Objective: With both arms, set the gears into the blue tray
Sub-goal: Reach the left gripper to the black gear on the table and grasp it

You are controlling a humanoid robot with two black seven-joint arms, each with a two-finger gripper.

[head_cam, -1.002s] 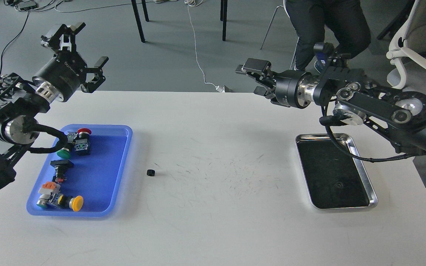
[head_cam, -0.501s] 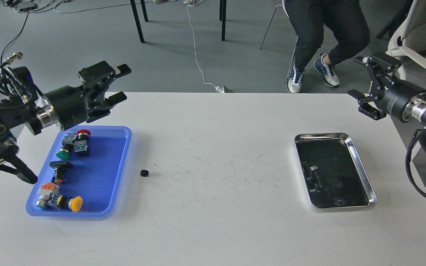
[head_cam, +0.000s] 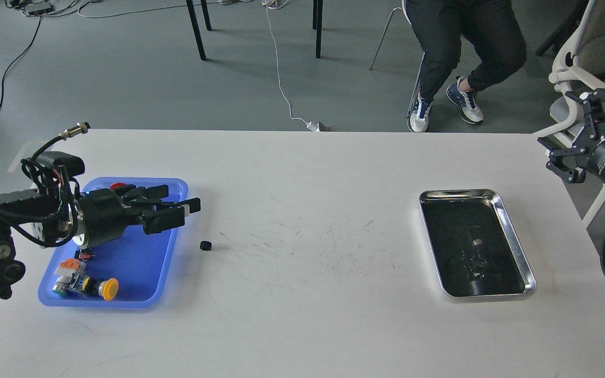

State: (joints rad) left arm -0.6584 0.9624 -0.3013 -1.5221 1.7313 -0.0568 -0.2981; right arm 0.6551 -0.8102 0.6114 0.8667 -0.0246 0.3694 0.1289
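Note:
One tiny black gear [head_cam: 206, 245] lies on the white table just right of the blue tray [head_cam: 134, 262]. My left gripper [head_cam: 179, 210] reaches in from the left well above the tray's upper right part. Its prongs point right toward the gear, open and empty, a short way up and left of it. My right gripper [head_cam: 565, 131] hangs open and empty beyond the table's right edge, far from the gear. A small ring-like spot [head_cam: 483, 261] shows in the steel tray's dark inside; I cannot tell whether it is a gear or a reflection.
The blue tray holds push-buttons, among them one with a yellow cap [head_cam: 108, 287] and one with a red cap [head_cam: 118, 185]. The shiny steel tray [head_cam: 512, 231] sits at the right. A seated person's legs [head_cam: 465, 47] and a white chair [head_cam: 586, 63] stand behind the table.
My left gripper has dropped from above the table's back edge to well above the blue tray, pointing at the gear. My right gripper has drawn back far to the right at the same height.

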